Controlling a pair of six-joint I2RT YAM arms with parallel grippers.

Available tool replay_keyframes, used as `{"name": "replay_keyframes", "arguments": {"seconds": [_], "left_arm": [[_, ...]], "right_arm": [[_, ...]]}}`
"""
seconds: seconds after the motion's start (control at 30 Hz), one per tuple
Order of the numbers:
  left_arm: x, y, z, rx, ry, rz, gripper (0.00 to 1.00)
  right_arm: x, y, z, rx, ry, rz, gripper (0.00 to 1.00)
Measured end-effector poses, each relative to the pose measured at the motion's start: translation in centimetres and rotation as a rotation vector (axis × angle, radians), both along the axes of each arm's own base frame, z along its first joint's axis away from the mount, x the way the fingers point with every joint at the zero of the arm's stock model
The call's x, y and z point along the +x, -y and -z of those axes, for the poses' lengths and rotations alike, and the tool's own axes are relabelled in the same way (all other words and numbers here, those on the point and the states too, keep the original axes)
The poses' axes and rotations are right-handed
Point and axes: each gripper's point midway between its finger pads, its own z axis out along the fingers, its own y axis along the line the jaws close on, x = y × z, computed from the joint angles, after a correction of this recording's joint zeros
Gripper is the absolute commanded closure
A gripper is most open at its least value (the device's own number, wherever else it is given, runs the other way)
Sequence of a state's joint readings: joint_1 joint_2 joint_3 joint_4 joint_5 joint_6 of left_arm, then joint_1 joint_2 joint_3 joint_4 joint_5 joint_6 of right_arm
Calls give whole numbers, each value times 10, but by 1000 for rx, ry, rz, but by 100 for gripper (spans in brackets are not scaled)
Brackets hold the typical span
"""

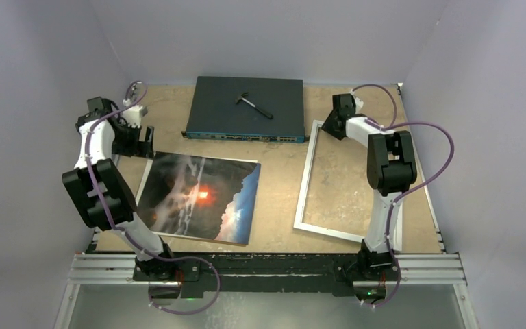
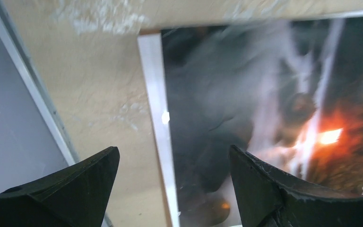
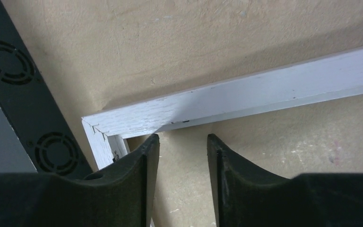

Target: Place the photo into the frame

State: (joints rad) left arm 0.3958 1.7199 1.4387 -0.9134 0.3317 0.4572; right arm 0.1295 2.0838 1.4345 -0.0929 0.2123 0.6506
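Note:
The photo [image 1: 198, 197], a dark cloudy print with an orange glow, lies flat on the table left of centre. My left gripper [image 1: 137, 140] hovers at its far left corner. In the left wrist view the gripper [image 2: 175, 161] is open wide, its fingers astride the photo's [image 2: 246, 94] white edge strip and holding nothing. The white frame [image 1: 305, 175] lies flat on the right. My right gripper [image 1: 330, 127] is at the frame's far left corner; in the right wrist view it [image 3: 183, 142] is open, its tips just inside the frame's [image 3: 264, 90] corner with nothing between them.
A dark network switch box [image 1: 245, 108] sits at the back centre with a small hammer-like tool [image 1: 255, 104] on top; its vented side [image 3: 23, 94] lies close to the frame's corner. A metal rail [image 2: 33, 94] and grey wall border the table left of the photo.

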Motion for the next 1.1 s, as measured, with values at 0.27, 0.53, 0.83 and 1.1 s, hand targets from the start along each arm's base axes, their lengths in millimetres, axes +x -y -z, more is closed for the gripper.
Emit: {"name": "replay_keyframes", "arguments": {"seconds": [0.27,0.53,0.83,1.1], "left_arm": [[-32,-50,42,116,-121,-29,23],[-47,-74,71,240,-164,-57,34],[-68,-82,100,318,-216,-83,37],[-69,-77,100,308,-186,-84,38]], "right_arm": [[-32,-19,-67,-4,108,-40,27],[-120,-205,-130,198,263,-454,19],[-180,-248,-25,218,-24,-562,16],[-189,-264,-10,256,-61,-577,14]]}}
